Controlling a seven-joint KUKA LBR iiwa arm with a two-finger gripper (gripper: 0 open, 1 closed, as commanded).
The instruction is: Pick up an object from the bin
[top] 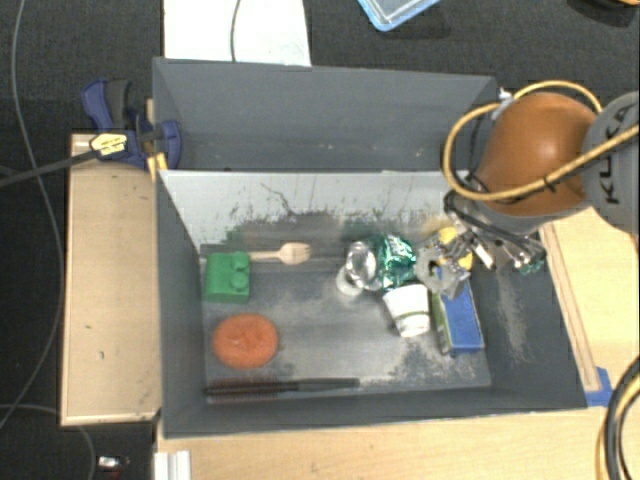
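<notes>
Holding small loose items, the grey metal bin [330, 118] is listed here from left to right, each place given against the white cup [408, 308].

- Green toy brick [225, 276]: far left of the cup, studs up, near the bin's left wall.
- Orange-red round disc [245, 340]: far left of the cup and somewhat nearer the front, lying flat, apart from the brick.
- Black rod [285, 388]: left of the cup, lying along the front wall.
- Small wooden fork [285, 256]: left of the cup and farther back, handle pointing toward the brick.
- Clear glassy item [357, 266]: just left of the cup and a little behind it; its kind cannot be told.
- Crumpled green foil wrapper [395, 256]: directly behind the cup, touching the clear item.
- White cup: lying tilted on the bin floor, right of centre.
- Gripper [445, 266]: just behind and right of the cup, low over the far end of the blue block; whether it is open or closed cannot be told.
- Blue block [462, 320]: just right of the cup, lying lengthwise front to back, a yellowish strip along the side facing the cup.
- Orange cover [530, 153]: on the arm's wrist, well behind and right of the cup, ringed by a yellow cable.
</notes>
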